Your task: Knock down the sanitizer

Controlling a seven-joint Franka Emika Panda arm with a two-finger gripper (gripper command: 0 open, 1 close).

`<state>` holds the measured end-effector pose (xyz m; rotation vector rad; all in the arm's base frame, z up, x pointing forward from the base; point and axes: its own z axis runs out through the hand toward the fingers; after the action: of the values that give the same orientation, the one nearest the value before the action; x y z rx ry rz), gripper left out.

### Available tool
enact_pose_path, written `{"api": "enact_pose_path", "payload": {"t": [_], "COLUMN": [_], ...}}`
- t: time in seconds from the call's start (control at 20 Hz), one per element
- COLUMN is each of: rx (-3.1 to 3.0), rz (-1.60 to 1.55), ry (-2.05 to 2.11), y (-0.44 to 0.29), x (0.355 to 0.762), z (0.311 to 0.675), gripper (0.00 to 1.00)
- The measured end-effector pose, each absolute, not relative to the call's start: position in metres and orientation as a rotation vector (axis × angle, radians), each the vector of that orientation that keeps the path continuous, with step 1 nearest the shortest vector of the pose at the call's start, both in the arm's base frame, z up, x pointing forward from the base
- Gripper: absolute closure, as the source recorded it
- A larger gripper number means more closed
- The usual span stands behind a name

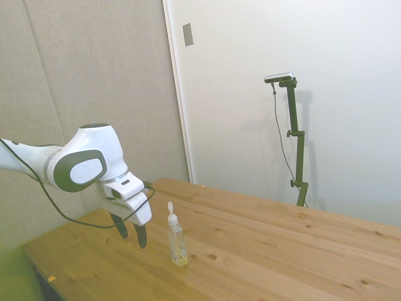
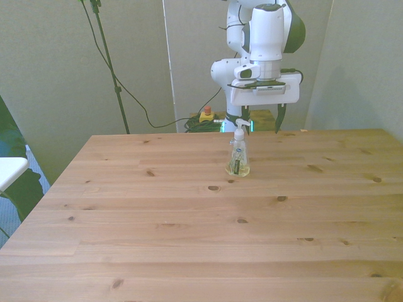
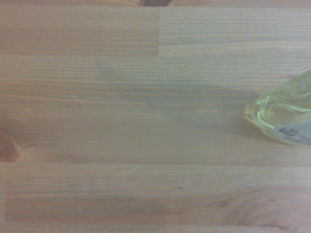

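- Sanitizer (image 1: 177, 241) is standing upright on the wooden table (image 1: 282, 251), its white pump top pointing straight up.
- In the front view the bottle (image 2: 238, 156) is sitting in the far half of the table (image 2: 189, 239), a little toward the front view's right of the middle, nearer the far edge than the near one.
- Yellowish liquid is pooling at the base; a small label is showing on the clear body facing the front camera.
- Gripper (image 1: 132, 231) is hanging just above the tabletop, fingers pointing down and spread apart with nothing between them.
- In the side view the dark fingertips are sitting just beside the bottle, on the arm's side of it, with a narrow gap; no contact is showing.
- In the front view the gripper (image 2: 261, 119) is hovering behind the bottle, toward the far edge; one finger is lining up behind the pump top, the other is standing off toward the front view's right.
- Fingertips are reaching down to roughly the level of the bottle's upper half.
- Wrist view is showing mostly bare plank surface (image 3: 121, 121), with the bottle's yellow-tinted base (image 3: 284, 116) entering at one edge, somewhat blurred, part of the label visible.
- Bottle's shadow is falling across the planks in the wrist view.
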<state>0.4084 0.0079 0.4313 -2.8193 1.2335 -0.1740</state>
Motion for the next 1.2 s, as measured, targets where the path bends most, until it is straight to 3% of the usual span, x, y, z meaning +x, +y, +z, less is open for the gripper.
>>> {"api": "enact_pose_path", "payload": {"t": [0.4, 0.45, 1.2], "rx": [-2.788, -2.779, -2.780], "rz": [-0.163, -0.166, -0.111], "ry": [1.297, 1.311, 1.431], "y": [-0.010, -0.015, -0.046], "x": [0.420, 0.424, 0.459], "z": [0.434, 0.436, 0.445], "gripper": [0.00, 1.00, 1.00]}}
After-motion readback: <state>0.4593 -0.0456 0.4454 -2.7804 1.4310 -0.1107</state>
